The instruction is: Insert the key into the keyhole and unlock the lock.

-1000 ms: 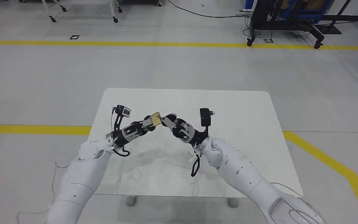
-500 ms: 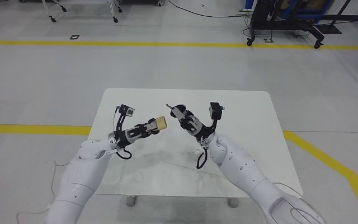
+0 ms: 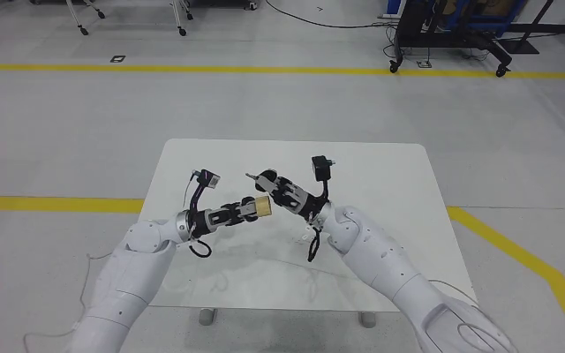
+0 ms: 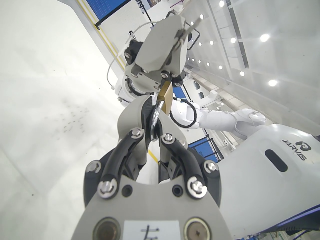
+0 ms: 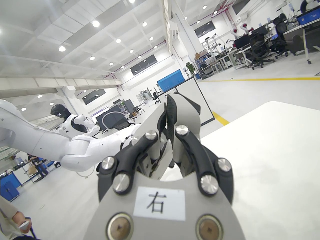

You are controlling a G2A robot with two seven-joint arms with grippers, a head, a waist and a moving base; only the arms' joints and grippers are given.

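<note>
A brass padlock [image 3: 261, 206] hangs over the middle of the white table [image 3: 388, 185], and my left gripper [image 3: 248, 210] is shut on its steel shackle [image 4: 155, 119]. The left wrist view shows the brass body [image 4: 166, 97] pointing away from the fingers, edge on. My right gripper [image 3: 263, 183] sits just behind and above the padlock, shut on a small metal key [image 3: 252, 176]. The key's blade [image 4: 193, 24] sticks out past the right gripper's fingertips, away from the padlock. The right wrist view has the right gripper [image 5: 169, 107] with its pads pressed together; the key is hidden there.
Both arms hover above the table, whose top [image 4: 37, 81] has faint dark scuffs. The table's right half and front area are bare. Grey floor with yellow lines [image 3: 265, 69] surrounds the table.
The right gripper left the padlock, swung back and up, and now sits close above it again. The left gripper carried the padlock slightly toward the table's front and right.
</note>
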